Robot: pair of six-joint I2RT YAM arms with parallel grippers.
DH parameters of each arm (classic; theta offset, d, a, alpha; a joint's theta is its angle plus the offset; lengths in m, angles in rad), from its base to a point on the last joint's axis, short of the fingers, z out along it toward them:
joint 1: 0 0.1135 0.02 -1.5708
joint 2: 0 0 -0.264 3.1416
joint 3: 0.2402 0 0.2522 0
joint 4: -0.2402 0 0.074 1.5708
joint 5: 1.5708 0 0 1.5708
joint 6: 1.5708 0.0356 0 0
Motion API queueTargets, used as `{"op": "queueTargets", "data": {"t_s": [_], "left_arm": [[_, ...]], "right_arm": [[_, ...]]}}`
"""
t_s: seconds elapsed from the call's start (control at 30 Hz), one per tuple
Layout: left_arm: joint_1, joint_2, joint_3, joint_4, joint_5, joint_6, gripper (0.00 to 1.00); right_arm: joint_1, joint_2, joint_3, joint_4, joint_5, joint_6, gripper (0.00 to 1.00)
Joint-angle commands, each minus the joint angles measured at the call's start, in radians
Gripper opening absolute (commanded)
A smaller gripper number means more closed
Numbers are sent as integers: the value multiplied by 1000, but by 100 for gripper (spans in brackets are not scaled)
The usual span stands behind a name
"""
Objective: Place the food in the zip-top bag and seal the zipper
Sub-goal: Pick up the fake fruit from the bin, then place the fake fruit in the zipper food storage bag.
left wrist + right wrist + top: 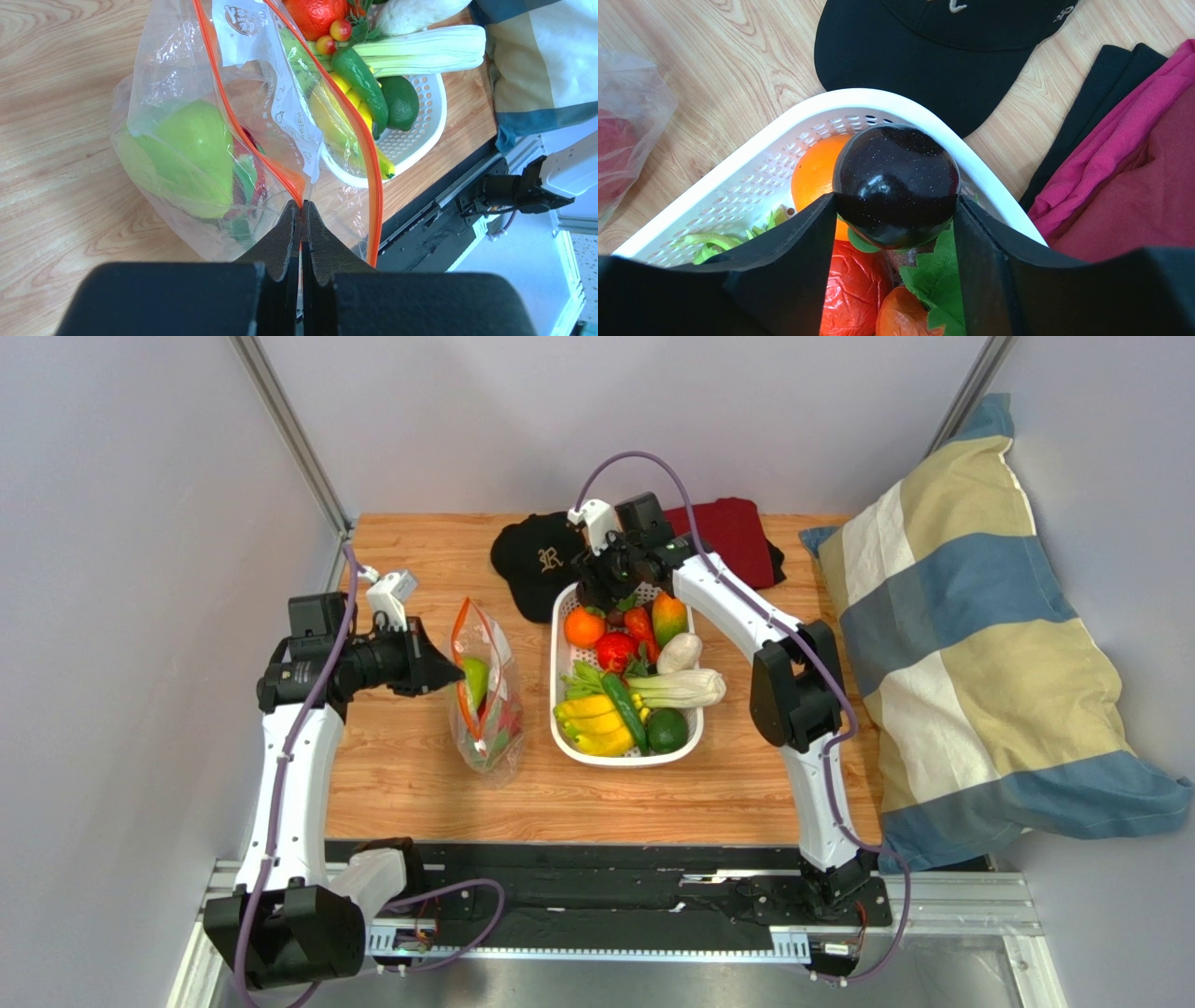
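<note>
Pinches the zipper [217,87] of the zip-top bag [175,63] tight in the left gripper [302,206], propping the mouth open left of the white basket [724,189], while clamping the right gripper [896,203] round the small dark fruit [896,175] at the basket's far end, presumably for bagging.

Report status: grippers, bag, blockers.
Left gripper shut on zip-top bag at zipper, mouth open. Right gripper shut on small dark fruit at white basket. Green fruit already bagged. Nothing between basket and bag.
</note>
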Motion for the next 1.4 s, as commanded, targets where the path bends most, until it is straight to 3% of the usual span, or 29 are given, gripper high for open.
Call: {"op": "queueTargets", "data": {"t_s": [0.0, 0.2, 0.53, 0.8, 1.07, 1.2, 1.3, 1.37], "left_arm": [[6, -16, 35, 35, 23, 8, 0], [6, -31, 35, 32, 20, 11, 0], [-3, -33, 32, 30, -27, 3, 0], [-52, -28, 58, 30, -47, -43, 0], [-52, -28, 89, 38, -4, -92, 0], [-52, -40, 91, 37, 6, -104, 0], [-52, -48, 83, 40, 6, -110, 0], [-52, -49, 77, 38, 5, -113, 0]], "right_arm": [[7, -32, -1, 34, -7, -3, 53], [7, -103, 4, 26, -35, 39, 46], [26, -324, -34, 3, -188, 132, 43], [162, -480, -76, 49, -334, 199, 43], [289, -444, -108, 53, -361, 161, 43], [314, -389, -122, 27, -305, 113, 43], [340, -321, -74, -43, -253, 67, 51], [348, -286, -15, -98, -237, 76, 74]]}}
